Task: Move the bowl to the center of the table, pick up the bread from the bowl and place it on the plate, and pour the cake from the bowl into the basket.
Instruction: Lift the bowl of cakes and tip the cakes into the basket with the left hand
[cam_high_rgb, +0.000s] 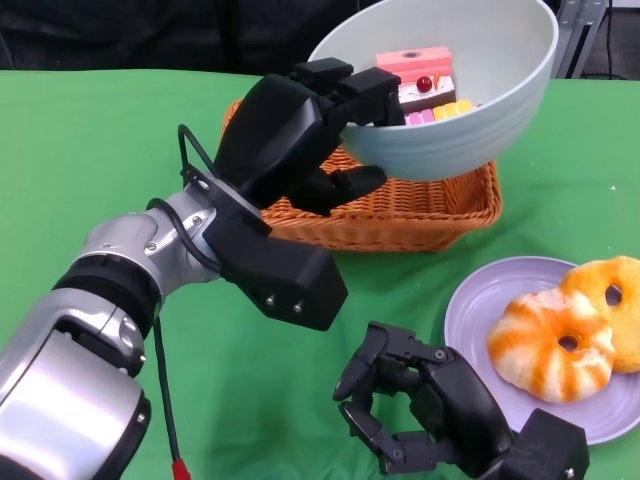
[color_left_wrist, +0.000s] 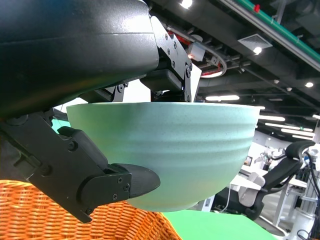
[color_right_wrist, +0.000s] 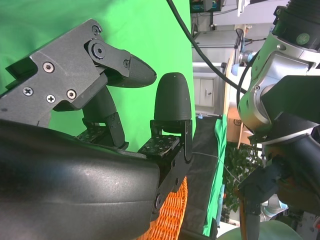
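Note:
My left hand (cam_high_rgb: 310, 125) grips the rim of the pale green bowl (cam_high_rgb: 480, 110) and holds it tilted above the orange wicker basket (cam_high_rgb: 420, 215). Pink and yellow cake pieces (cam_high_rgb: 425, 88) lie inside the bowl near the gripped rim. In the left wrist view the bowl (color_left_wrist: 175, 150) hangs over the basket (color_left_wrist: 65, 215), fingers (color_left_wrist: 115, 182) gripping its rim. Two orange-and-white ring breads (cam_high_rgb: 565, 335) lie on the lilac plate (cam_high_rgb: 480, 320) at the right. My right hand (cam_high_rgb: 420, 405) hovers low in front of the plate, holding nothing, fingers (color_right_wrist: 172, 107) nearly closed.
Green cloth (cam_high_rgb: 100, 150) covers the table, with bare cloth to the left and front. A black cable with a red tip (cam_high_rgb: 178, 468) hangs beside my left forearm. The right wrist view shows my left arm (color_right_wrist: 280, 95) and a room beyond the table.

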